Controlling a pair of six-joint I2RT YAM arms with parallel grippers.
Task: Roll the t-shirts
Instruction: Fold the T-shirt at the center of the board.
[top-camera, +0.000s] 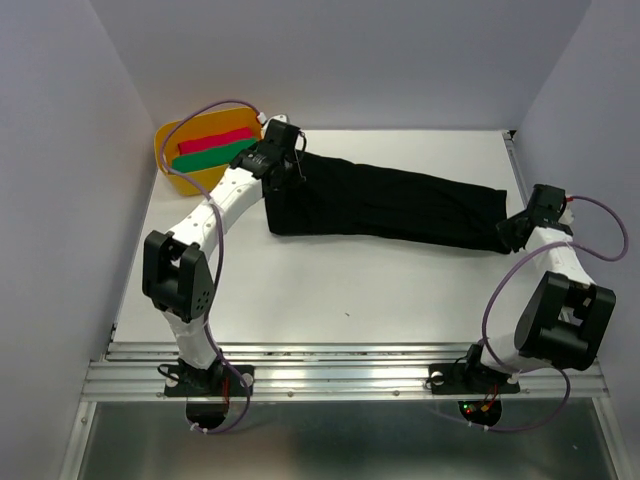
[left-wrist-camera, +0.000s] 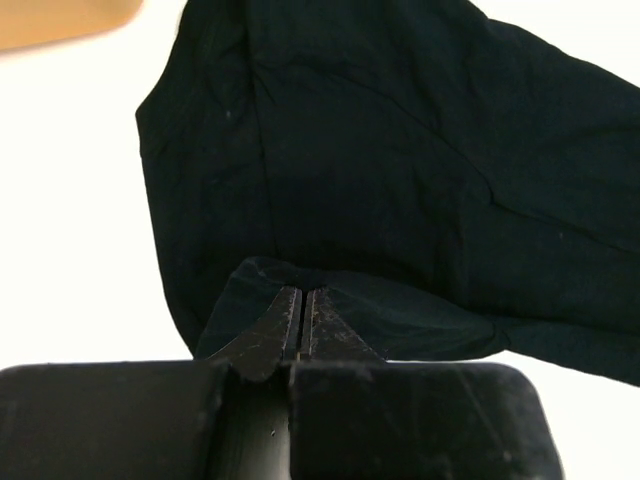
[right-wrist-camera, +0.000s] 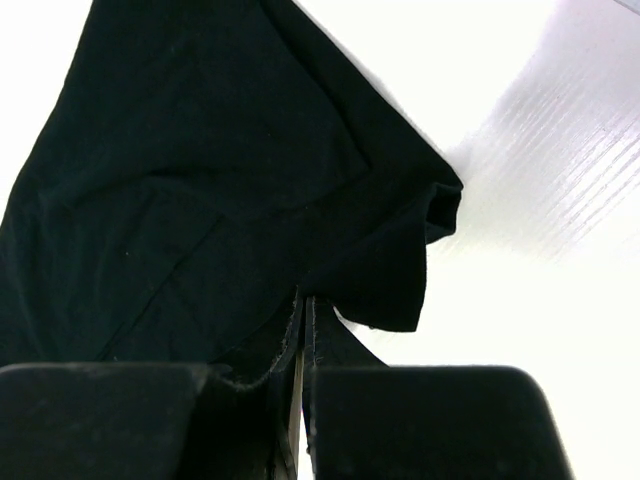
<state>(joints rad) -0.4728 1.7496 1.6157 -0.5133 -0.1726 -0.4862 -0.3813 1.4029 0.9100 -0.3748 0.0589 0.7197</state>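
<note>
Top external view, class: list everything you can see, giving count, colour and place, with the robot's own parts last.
t-shirt: one, black, lying as a long band across the table
tub: one, yellow, far left corner
red item: one, lying in the tub
green item: one, in the tub beside the red one
table: one, white
rail: one, silver, along the near edge
left arm, right arm: two, white and black, bases on the rail
left claw: black, shut on the t-shirt's left end
right claw: black, shut on its right end
</note>
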